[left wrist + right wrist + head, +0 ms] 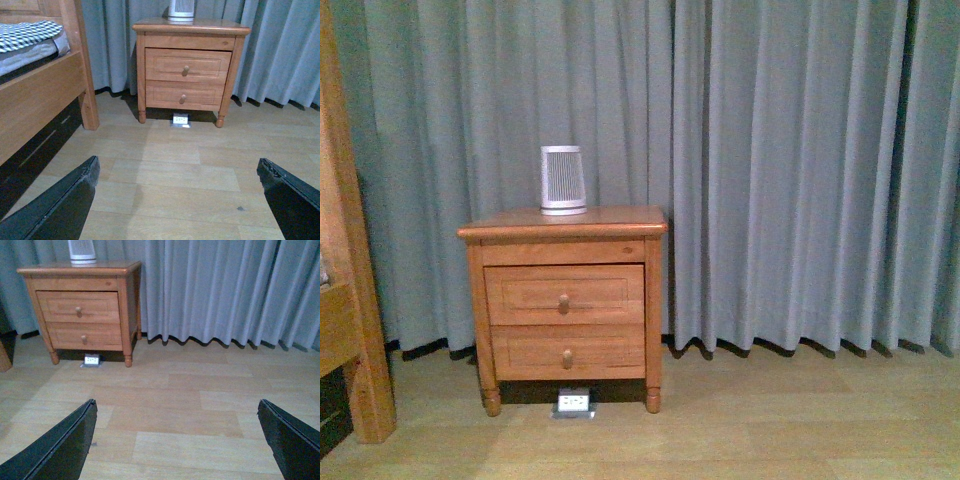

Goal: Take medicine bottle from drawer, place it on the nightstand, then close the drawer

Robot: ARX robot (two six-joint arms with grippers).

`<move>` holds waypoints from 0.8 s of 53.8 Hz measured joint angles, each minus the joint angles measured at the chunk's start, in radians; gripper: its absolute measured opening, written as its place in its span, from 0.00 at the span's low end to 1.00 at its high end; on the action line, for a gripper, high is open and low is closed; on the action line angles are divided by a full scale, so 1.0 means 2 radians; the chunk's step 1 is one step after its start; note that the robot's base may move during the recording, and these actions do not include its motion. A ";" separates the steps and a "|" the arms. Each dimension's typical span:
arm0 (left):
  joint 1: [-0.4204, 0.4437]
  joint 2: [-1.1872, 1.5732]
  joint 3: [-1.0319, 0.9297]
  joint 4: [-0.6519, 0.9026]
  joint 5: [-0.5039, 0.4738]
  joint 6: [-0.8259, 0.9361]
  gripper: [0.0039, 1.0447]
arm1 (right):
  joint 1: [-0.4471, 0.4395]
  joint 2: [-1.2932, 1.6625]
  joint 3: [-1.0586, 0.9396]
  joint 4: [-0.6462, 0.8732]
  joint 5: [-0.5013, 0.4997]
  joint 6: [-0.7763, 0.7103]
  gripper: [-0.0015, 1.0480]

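Drawer (pixel 605 294): was shut, left of centre in your front view, knob (pixel 563 300) facing you.
Claws: your left claw (pixel 177 165) and right claw (pixel 175 405) were both spread and empty, well apart from the knob; the left looked nearer.

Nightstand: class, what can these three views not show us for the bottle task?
- Drawer contents: hidden in every view by its shut front; no bottle shows.
- Ribbed cylinder: partly cut off by the picture edge in both wrist views.
- Floor box under the nightstand: a power outlet, its sockets visible.
- Arms: absent from the front view; wrist views show only fingers, cut by the edge.
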 joint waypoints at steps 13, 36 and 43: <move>0.000 0.000 0.000 0.000 0.000 0.000 0.94 | 0.000 0.000 0.000 0.000 0.000 0.000 0.93; 0.000 0.000 0.000 0.000 0.000 0.000 0.94 | 0.000 0.000 0.000 0.000 0.000 0.000 0.93; 0.000 0.000 0.000 0.000 0.000 0.000 0.94 | 0.000 0.000 0.000 0.000 0.000 0.000 0.93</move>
